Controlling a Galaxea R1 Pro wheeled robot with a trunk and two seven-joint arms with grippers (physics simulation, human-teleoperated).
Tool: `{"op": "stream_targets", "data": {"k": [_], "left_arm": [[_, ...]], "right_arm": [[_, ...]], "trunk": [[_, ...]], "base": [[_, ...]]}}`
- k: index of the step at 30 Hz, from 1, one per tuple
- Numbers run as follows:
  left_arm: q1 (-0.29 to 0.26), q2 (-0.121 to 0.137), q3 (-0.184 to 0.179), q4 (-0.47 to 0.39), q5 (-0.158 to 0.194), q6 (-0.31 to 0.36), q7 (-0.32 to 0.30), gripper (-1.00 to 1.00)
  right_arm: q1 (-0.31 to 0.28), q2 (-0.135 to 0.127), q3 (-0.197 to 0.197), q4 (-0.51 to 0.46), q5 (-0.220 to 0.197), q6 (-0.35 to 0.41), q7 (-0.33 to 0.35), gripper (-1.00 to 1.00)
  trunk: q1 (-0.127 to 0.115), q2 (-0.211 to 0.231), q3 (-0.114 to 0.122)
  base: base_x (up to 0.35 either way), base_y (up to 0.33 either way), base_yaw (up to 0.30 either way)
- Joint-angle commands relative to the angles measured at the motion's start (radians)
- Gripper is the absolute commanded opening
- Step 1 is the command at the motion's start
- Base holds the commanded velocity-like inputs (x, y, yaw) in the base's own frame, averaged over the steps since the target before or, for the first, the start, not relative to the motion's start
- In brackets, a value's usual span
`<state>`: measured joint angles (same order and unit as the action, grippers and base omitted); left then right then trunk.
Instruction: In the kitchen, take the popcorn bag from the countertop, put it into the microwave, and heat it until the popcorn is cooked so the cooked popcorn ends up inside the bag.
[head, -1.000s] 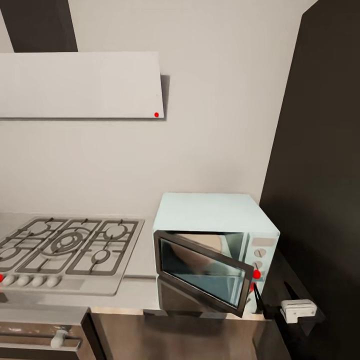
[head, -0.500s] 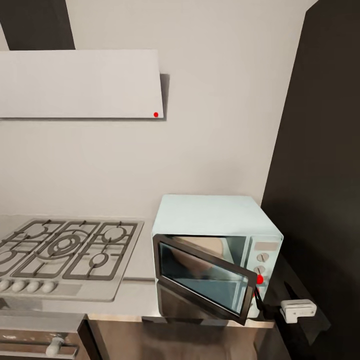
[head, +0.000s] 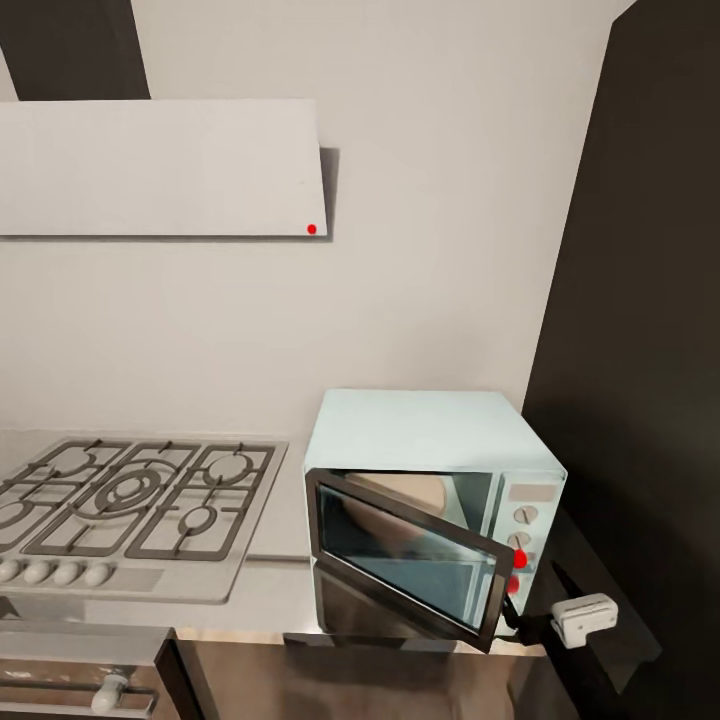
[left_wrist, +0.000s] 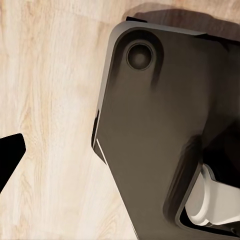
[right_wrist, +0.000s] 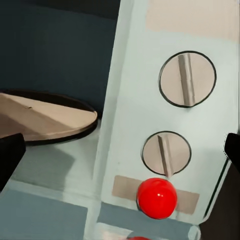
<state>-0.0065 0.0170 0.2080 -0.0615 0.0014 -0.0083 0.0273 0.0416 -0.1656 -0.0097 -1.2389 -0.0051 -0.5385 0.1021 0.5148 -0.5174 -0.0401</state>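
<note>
Pale kitchen wall rose behind the grey desk (head: 262, 590), with a flat range hood (head: 160, 168) high on it and a tall dark cabinet (head: 640, 330) at the right. On the desk sat a grey gas hob (head: 130, 505) with burner grates, and just beside it the mint-white microwave (head: 430, 440). Its dark glass door (head: 405, 560) stood ajar, and a tan turntable plate (right_wrist: 45, 117) showed inside. I could not make out the popcorn bag in the cavity.

The right pincer (head: 525, 615) was close to the microwave's control panel, just right of the open door's free edge. From the right wrist camera, two round knobs (right_wrist: 187, 79) and a red light (right_wrist: 157, 198) sat straight ahead, with the dark fingertips (right_wrist: 10, 155) at both edges of the picture, spread wide and holding nothing.

From the left wrist camera, a dark robot base plate (left_wrist: 155, 130) lay over a light wooden floor (left_wrist: 45, 100); one dark fingertip (left_wrist: 9, 156) showed at the edge, and I cannot tell how wide that pincer stood.
</note>
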Motion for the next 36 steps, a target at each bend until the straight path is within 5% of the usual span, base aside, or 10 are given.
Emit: {"op": "stream_targets", "data": {"k": [1, 7, 14, 18, 20, 36], "left_arm": [[-0.001, 0.000, 0.004, 0.000, 0.000, -0.001, 0.002, 1.00], [-0.001, 0.000, 0.004, 0.000, 0.000, -0.001, 0.001, 1.00], [-0.001, 0.000, 0.004, 0.000, 0.000, -0.001, 0.002, 1.00], [-0.001, 0.000, 0.004, 0.000, 0.000, -0.001, 0.001, 1.00], [-0.001, 0.000, 0.004, 0.000, 0.000, -0.001, 0.001, 1.00], [-0.001, 0.000, 0.004, 0.000, 0.000, -0.001, 0.001, 1.00]], "right_arm": [[0.000, 0.000, -0.008, -0.001, -0.004, -0.001, 0.010, 1.00], [0.000, -0.001, -0.022, -0.001, -0.021, 0.008, 0.017, 1.00], [0.000, -0.002, -0.020, -0.001, -0.021, 0.008, 0.103, 1.00], [0.000, -0.003, -0.022, -0.001, -0.017, 0.008, 0.356, 1.00], [0.000, -0.002, -0.036, -0.001, -0.018, 0.006, 0.399, 1.00], [0.000, -0.002, -0.046, -0.001, -0.015, 0.009, 0.419, 1.00]], "trunk": [[0.000, -0.002, -0.002], [0.000, -0.002, -0.002], [0.000, -0.002, -0.002], [0.000, -0.002, -0.002], [0.000, -0.002, -0.002], [0.000, -0.002, -0.002]], "base": [[0.000, 0.000, 0.000], [0.000, 0.000, 0.000], [0.000, 0.000, 0.000], [0.000, 0.000, 0.000], [0.000, 0.000, 0.000], [0.000, 0.000, 0.005]]}}
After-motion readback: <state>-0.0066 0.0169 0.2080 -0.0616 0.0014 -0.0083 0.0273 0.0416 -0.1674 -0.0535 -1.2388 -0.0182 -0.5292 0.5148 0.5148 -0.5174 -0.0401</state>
